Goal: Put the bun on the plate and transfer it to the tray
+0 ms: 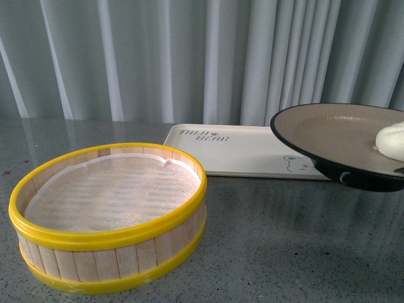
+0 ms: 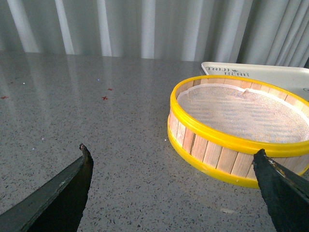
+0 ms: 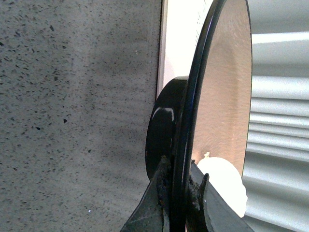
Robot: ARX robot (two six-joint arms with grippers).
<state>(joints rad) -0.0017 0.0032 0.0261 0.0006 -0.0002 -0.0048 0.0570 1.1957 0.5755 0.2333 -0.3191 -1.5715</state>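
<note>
Carrying the loaded plate across is the step I judge to be in hand. The bun point(image 1: 392, 140) already sits on the plate point(image 1: 328, 129), near the rim and partly cut off by the frame edge at 3 o'clock in the front view. The plate hangs clear of the desk point(image 1: 284, 240), and its edge hides the right end of the tray point(image 1: 246, 154) behind it. My right tool point(image 3: 181, 193) is clamped on the plate's black rim, one finger above and one below, just beside the bun.

What remains is setting the plate down. The next move calls for easing it toward 11 o'clock until it is over the tray's right end. It has to stay level so the bun does not roll, and the grip should only come off once the plate's foot is flat.

My left tool point(image 2: 172, 150) is spread wide and holds nothing. It hovers over the desk near the steamer basket point(image 1: 107, 243), which sits at 8 o'clock in the front view with no bun in it.

Dark lettering runs in two lines at the tray's far left corner. The lower line reads "BEAR"; the upper looks like "TAIJI", though it is too soft to be sure. A small line-drawn bear face shows beside the plate's rim.
</note>
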